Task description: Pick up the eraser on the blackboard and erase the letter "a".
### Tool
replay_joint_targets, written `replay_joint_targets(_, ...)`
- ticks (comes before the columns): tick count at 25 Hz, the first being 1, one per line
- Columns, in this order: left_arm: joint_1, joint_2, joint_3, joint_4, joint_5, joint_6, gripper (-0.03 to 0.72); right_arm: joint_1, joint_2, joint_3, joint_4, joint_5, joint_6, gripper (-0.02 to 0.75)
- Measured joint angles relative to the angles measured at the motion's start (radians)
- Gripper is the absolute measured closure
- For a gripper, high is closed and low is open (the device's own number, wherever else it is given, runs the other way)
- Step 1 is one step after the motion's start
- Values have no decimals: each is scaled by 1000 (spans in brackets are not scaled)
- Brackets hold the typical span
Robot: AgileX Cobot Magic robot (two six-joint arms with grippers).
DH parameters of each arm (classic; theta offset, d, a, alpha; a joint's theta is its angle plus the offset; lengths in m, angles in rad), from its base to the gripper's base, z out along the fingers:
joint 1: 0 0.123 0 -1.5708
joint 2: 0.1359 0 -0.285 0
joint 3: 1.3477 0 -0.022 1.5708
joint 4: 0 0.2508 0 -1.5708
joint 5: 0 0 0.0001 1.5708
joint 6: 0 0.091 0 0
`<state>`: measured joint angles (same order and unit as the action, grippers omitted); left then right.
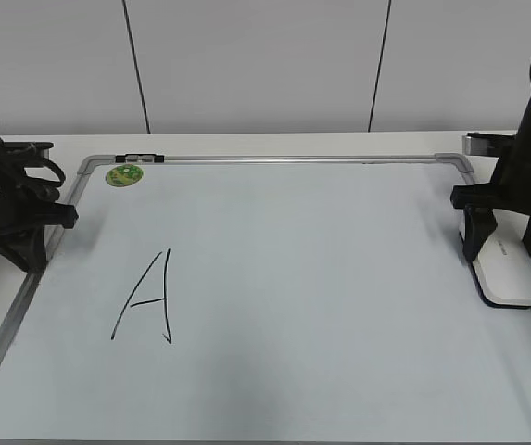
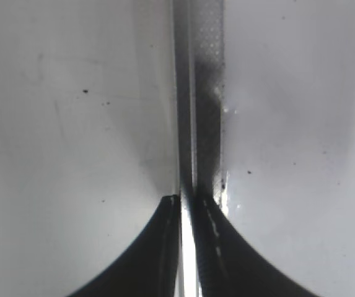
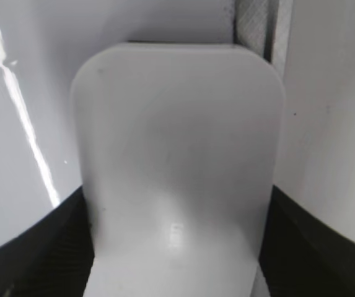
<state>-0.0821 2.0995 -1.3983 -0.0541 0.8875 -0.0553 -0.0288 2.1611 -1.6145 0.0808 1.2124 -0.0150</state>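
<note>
The blackboard [image 1: 293, 278] lies flat on the table. The only writing I see on it is a tall capital "A" [image 1: 145, 297] at the left; no lowercase "a" shows in any view. The white eraser [image 1: 509, 273] lies at the board's right edge. My right gripper [image 1: 499, 248] straddles its far end. In the right wrist view the eraser [image 3: 177, 124] fills the space between the right gripper's [image 3: 177, 247] two dark fingers, which touch its sides. My left gripper [image 1: 26, 255] is shut on the board's left frame [image 2: 205, 93]; its fingertips [image 2: 186, 201] pinch the edge.
A round green magnet [image 1: 124, 174] sits in the board's far left corner, beside a small black clip [image 1: 140, 158] on the top frame. White table shows beyond the board, with a wall behind. The board's grey frame [image 3: 254, 25] runs just past the eraser.
</note>
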Motion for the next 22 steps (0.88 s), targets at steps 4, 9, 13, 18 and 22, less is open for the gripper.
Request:
replay_joint_targets(4, 0, 0, 0, 0, 0, 0, 633, 0, 3, 0, 4, 0, 0, 162)
replay_joint_targets(9, 0, 0, 0, 0, 0, 0, 633, 0, 11, -48, 5, 0, 0, 90)
replay_joint_targets(13, 0, 0, 0, 0, 0, 0, 632, 0, 11, -110, 7, 0, 0, 80)
replay_joint_targets(18, 0, 0, 0, 12, 0, 0, 482, 0, -15, -119, 2, 0, 0, 77)
replay_joint_targets(22, 0, -22, 2, 28, 0, 0, 191, 0, -50, -119, 2, 2, 4, 77)
